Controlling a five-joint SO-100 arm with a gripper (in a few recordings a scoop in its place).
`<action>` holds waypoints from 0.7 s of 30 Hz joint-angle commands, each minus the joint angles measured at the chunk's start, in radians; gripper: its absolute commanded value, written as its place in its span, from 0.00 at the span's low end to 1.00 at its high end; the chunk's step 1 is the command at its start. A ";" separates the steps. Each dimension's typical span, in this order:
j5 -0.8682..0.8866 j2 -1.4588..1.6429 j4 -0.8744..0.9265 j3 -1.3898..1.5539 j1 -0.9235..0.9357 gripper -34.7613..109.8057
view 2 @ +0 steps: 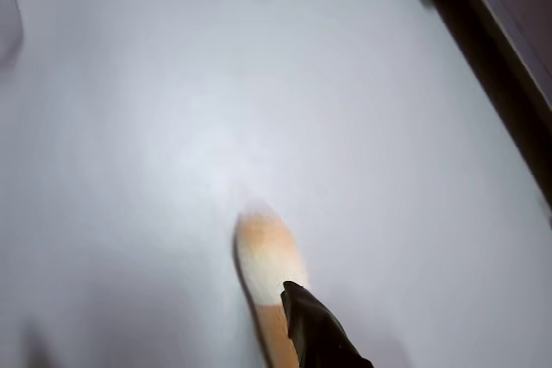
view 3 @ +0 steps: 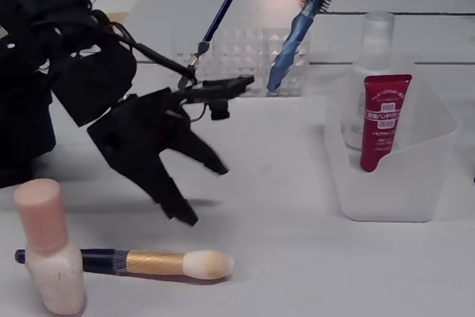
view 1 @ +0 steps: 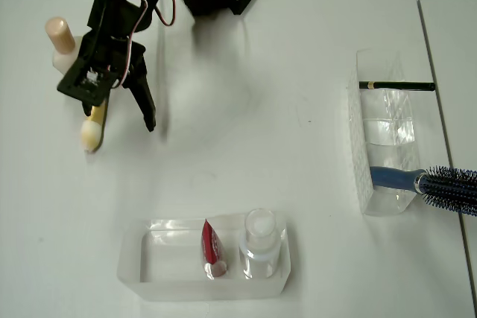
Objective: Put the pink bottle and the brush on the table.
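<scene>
Lower left of the fixed view: brush point(view 3: 126, 262) flat on the table point(view 3: 297, 257), bottle point(view 3: 48, 257) upright, beside it. Gripper point(view 3: 204, 191) spread and empty just above (both items look placed). Best lift straight up, clear of the bottle.

Evenly lit white surface, a second white tabletop point(view 1: 451, 72) abutting at the overhead view's right.

Black plastic arm point(view 1: 112, 27), pointed fingers (red-white wires).
</scene>
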 commanded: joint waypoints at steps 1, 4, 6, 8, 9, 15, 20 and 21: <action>0.161 0.080 0.015 -0.057 -0.034 0.61; 0.337 0.112 0.009 -0.077 -0.077 0.61; 0.434 0.138 0.009 -0.083 -0.107 0.61; 0.572 0.181 0.009 -0.083 -0.149 0.61; 0.629 0.198 0.011 -0.081 -0.166 0.61; 1.019 0.313 0.077 -0.071 -0.287 0.57; 1.312 0.416 0.075 -0.023 -0.396 0.48; 1.356 0.434 0.077 -0.015 -0.414 0.46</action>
